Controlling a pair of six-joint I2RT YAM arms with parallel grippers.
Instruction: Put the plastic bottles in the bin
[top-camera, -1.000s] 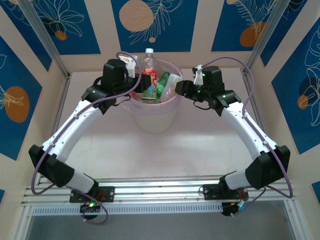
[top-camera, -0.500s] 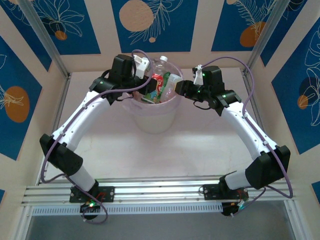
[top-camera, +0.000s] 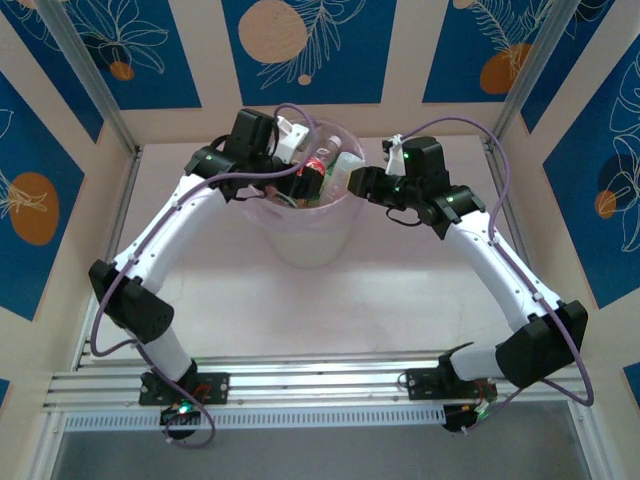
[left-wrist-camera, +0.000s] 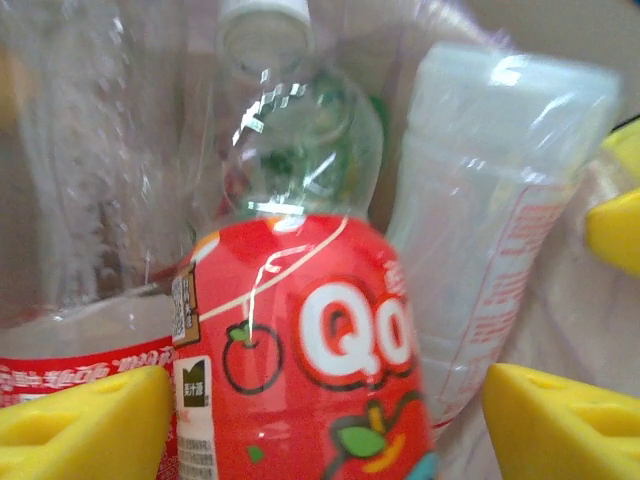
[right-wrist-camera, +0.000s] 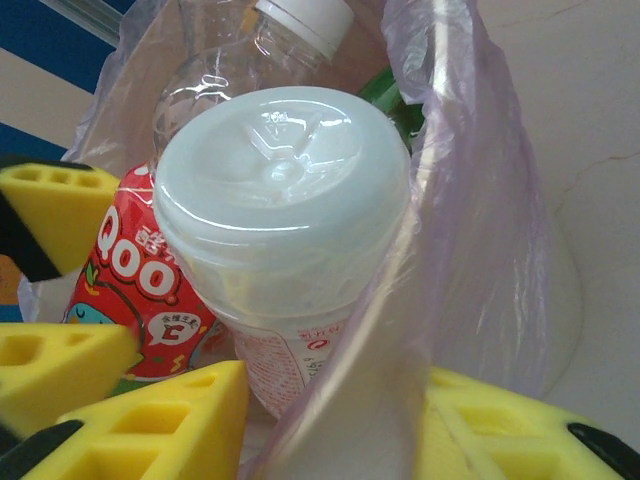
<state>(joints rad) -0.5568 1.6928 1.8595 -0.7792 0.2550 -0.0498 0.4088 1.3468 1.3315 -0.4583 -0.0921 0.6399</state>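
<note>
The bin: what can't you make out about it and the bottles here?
1. How many bottles the bin holds: top view, the left tool and right tool cover part of the opening.
2. Whether the right tool grips the pale-labelled bottle: right wrist view, the bag drapes across it.

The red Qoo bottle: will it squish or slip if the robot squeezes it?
The red Qoo bottle looks empty and see-through above its label, so it is probably light. Its thin clear plastic would likely dent a bit when squeezed. The glossy label might be slippery.
</note>
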